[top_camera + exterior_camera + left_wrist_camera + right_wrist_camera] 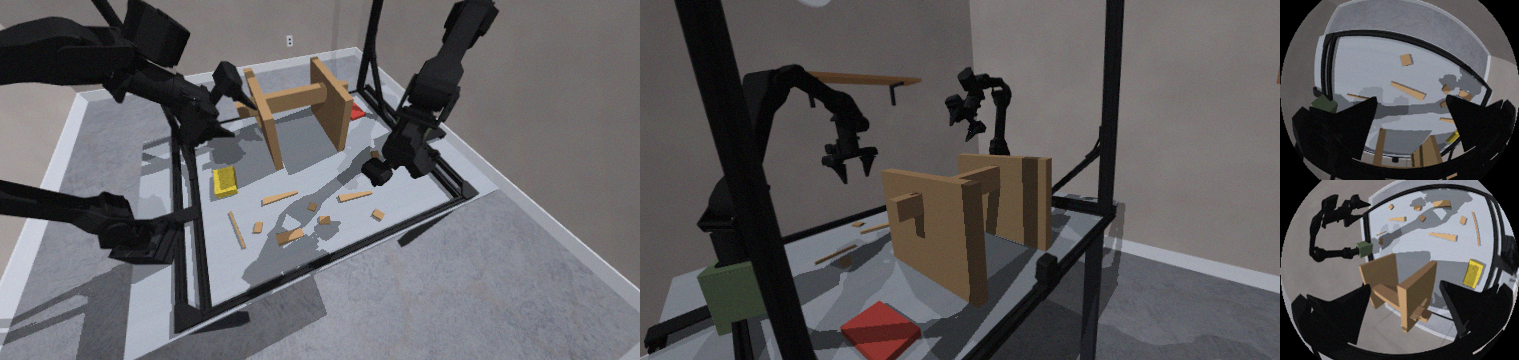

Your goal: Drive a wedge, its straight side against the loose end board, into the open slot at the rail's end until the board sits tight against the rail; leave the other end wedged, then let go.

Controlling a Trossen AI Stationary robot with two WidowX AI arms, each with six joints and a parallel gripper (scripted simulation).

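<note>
Hanging above the table (415, 200), the left gripper (407, 155) (856, 178) (1413, 99) (1366, 210) and right gripper (245, 121) (960, 132) (1405, 286) have fingers spread fully wide, gripping nothing. Two wedges (280, 197) (1444, 236) lie apart on the tabletop. The rail (295, 97) (980, 175) passes through two upright boards (331, 107) (932, 230); how tightly they fit, I cannot tell.

Rail (295, 99) (980, 175) (1386, 293) between boards (332, 107) (265, 120) (927, 235) (1012, 200) (1380, 270) (1418, 292), (upright) on table (225, 270) (815, 290) (1360, 60) (1416, 228)

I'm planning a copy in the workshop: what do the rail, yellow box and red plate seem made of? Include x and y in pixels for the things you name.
Rail (300, 97) (985, 180) (1386, 293): probably bare matt wood; plain tan, no grain visible.
Yellow box (225, 181) (1473, 274) and red plate (357, 112) (880, 327): perhaps plastic or painted wood; the box mottled, the plate even in colour.
</note>
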